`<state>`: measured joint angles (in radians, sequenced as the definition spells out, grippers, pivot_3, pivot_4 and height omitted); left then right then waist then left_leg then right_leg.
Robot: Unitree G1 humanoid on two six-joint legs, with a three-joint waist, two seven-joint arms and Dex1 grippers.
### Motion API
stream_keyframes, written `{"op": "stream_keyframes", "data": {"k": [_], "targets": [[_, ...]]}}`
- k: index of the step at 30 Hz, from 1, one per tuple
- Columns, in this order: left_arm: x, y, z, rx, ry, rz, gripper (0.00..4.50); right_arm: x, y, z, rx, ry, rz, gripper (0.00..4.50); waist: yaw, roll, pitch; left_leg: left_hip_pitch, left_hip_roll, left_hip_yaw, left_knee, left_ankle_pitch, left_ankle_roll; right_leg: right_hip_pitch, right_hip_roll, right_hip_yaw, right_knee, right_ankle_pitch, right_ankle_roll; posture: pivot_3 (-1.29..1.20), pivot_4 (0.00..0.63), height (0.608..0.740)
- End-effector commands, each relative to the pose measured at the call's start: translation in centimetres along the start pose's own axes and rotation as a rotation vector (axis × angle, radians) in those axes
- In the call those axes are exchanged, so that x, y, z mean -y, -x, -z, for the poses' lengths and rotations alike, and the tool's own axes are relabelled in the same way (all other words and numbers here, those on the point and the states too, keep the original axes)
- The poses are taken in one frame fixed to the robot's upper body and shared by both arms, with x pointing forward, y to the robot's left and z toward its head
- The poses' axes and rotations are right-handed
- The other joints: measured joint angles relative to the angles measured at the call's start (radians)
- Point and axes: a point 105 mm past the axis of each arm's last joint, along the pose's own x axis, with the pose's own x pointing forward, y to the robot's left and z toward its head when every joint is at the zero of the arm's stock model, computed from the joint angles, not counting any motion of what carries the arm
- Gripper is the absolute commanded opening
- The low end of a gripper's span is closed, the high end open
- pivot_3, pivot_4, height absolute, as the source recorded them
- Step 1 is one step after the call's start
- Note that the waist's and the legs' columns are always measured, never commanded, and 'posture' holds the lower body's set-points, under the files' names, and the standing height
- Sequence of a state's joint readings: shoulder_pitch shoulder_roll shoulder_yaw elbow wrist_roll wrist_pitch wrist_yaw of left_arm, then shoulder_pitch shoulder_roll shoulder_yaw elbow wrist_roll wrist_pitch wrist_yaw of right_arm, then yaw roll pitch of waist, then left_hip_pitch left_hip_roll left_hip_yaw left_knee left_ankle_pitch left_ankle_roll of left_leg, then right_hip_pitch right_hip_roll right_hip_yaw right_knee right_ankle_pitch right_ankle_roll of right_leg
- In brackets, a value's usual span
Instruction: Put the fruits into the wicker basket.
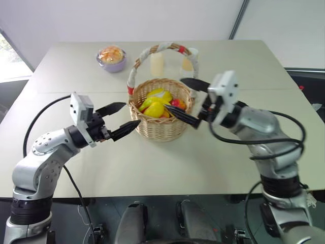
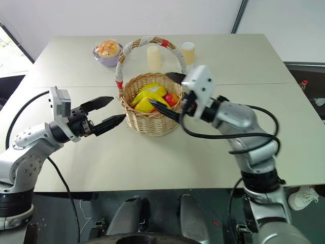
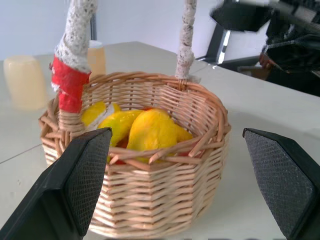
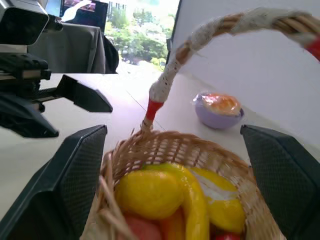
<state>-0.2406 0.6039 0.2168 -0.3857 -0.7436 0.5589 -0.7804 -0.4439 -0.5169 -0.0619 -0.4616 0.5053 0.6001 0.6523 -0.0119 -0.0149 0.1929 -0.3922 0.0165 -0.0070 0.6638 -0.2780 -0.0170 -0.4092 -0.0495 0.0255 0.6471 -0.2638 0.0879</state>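
Left eye view: the wicker basket (image 1: 161, 114) sits on the worktop (image 1: 152, 162) between both tools, fruits (image 1: 158, 103) piled inside; left tool (image 1: 120, 119) and right tool (image 1: 187, 99) both stand apart, empty

Left wrist view: basket just ahead; its stiff weave looks light, best taken by the taped handle (image 3: 70, 80)

Right wrist view: smooth, hard-looking fruits, likely slippery, lie just below the spread fingers (image 4: 65, 185)

You will find no readable text, label, brand, number or sign here. The wicker basket (image 1: 161, 118) bears only plain white and red tape on its handle, the lilac bowl (image 1: 111, 58) and the two pale cups (image 1: 157, 64) look unmarked, though they sit far back and fine print could escape you
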Motion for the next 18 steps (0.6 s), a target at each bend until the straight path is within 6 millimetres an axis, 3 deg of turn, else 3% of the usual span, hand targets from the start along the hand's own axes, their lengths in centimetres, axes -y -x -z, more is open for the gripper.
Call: {"op": "stream_keyframes", "data": {"k": [1, 4, 12, 15, 18], "targets": [[0.3, -0.5, -1.2, 0.072, -0.003, 0.028, 4.5, 2.3, 0.9, -0.4, 0.019, -0.032, 0.135, 4.45, -0.01, 0.0, 0.0, 0.001, 0.0, 0.001, 0.0, 0.0, 0.0, 0.0, 0.001, 0.001, 0.0, 0.0, 0.0, 0.0, 0.15, 0.74], [0.3, -0.9, -1.3, 0.081, 0.002, 0.039, 4.5, 4.4, 0.2, 1.4, -0.019, -0.063, 0.259, 4.45, -0.018, 0.0, 0.0, 0.002, 0.001, 0.002, 0.0, 0.0, 0.0, 0.0, 0.005, 0.001, 0.001, 0.0, 0.0, 0.0, 0.15, 0.74], [0.7, -1.1, -1.0, 0.087, 0.002, 0.045, 4.5, 5.3, -4.1, 3.9, 0.009, -0.125, 0.302, 4.45, -0.027, 0.0, 0.0, 0.0, 0.0, 0.001, 0.0, 0.0, 0.0, -0.003, 0.004, 0.002, 0.002, 0.0, 0.0, 0.0, 0.15, 0.74], [1.1, -1.0, -0.8, 0.087, 0.005, 0.039, 4.5, 5.4, -4.6, 4.0, 0.036, -0.152, 0.309, 3.6, -0.026, 0.0, 0.0, 0.0, 0.0, 0.001, 0.0, 0.0, 0.0, -0.003, 0.003, 0.002, 0.002, 0.0, 0.0, 0.0, 0.15, 0.74], [1.2, -0.8, -0.7, 0.087, 0.007, 0.028, 4.5, 5.3, -4.7, 3.9, 0.057, -0.153, 0.304, 2.01, -0.023, 0.0, 0.0, 0.0, 0.0, 0.001, 0.0, 0.0, 0.0, -0.002, 0.002, 0.002, 0.002, 0.0, 0.0, 0.0, 0.15, 0.74]]}}
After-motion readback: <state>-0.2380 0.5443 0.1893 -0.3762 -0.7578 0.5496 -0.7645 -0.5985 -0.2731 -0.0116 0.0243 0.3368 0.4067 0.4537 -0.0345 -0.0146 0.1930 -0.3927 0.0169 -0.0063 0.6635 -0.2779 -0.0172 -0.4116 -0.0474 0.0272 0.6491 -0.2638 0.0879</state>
